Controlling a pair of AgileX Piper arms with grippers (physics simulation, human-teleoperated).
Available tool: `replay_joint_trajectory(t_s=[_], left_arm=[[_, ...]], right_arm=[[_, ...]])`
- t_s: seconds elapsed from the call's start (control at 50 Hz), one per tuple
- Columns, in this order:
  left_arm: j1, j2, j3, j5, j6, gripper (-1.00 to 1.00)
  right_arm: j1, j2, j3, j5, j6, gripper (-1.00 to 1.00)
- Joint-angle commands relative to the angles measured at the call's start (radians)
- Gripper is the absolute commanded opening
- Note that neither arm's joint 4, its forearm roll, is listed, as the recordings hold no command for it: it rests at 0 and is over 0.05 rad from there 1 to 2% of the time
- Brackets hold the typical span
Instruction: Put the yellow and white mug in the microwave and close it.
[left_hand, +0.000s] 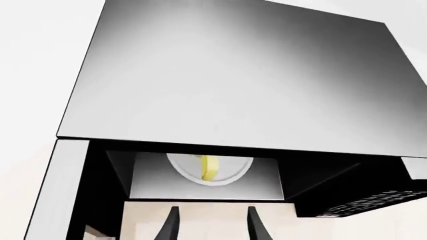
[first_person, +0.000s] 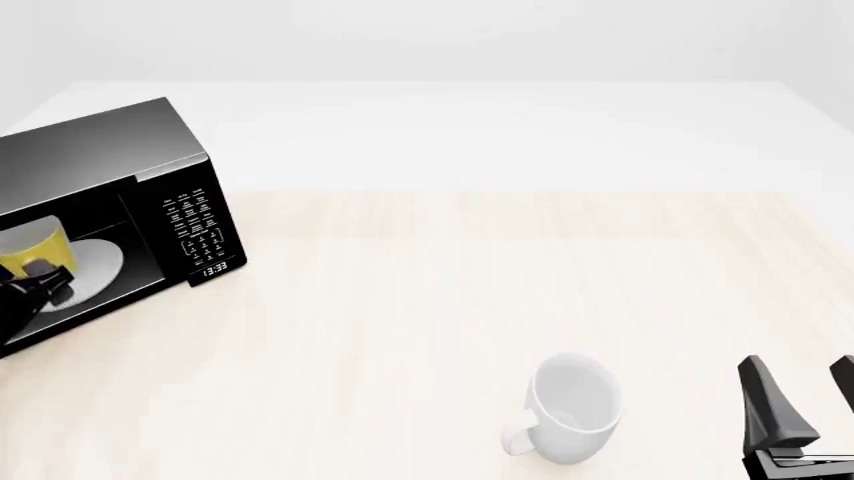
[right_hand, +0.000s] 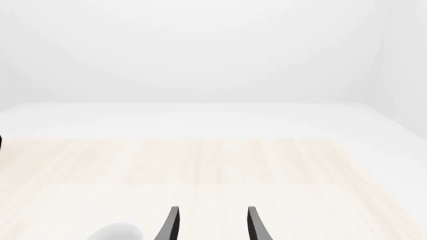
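Observation:
The black microwave (first_person: 147, 170) stands at the table's far left with its door open. The yellow and white mug (first_person: 30, 248) sits inside on the round white turntable plate (first_person: 94, 268). In the left wrist view the mug (left_hand: 210, 167) shows as a yellow patch on the plate (left_hand: 230, 172), under the microwave's top (left_hand: 233, 80). My left gripper (first_person: 38, 283) is just in front of the opening, close to the mug. In its own view the gripper (left_hand: 213, 227) is open and empty. My right gripper (first_person: 805, 388) is open and empty at the near right.
An all-white mug (first_person: 577, 407) stands upright at the near middle-right of the wooden table (first_person: 467, 290), left of my right gripper; its edge shows in the right wrist view (right_hand: 117, 232). The open door's panel (left_hand: 57, 190) shows beside the cavity.

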Motion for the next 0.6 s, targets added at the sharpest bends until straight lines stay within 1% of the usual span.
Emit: replay_joint_trajectory(t_s=[0.02, 0.24, 0.6], left_arm=[[-0.013, -0.101, 0.024, 0.046, -0.005, 1.0], [-0.021, -0.22, 0.027, 0.13, -0.007, 1.0], [-0.032, -0.392, 0.062, 0.234, -0.017, 1.0]], right_arm=[[0.0, 0.0, 0.0, 0.0, 0.0, 1.0], [0.0, 0.0, 0.0, 0.0, 0.0, 1.0], [0.0, 0.0, 0.0, 0.0, 0.0, 1.0]])
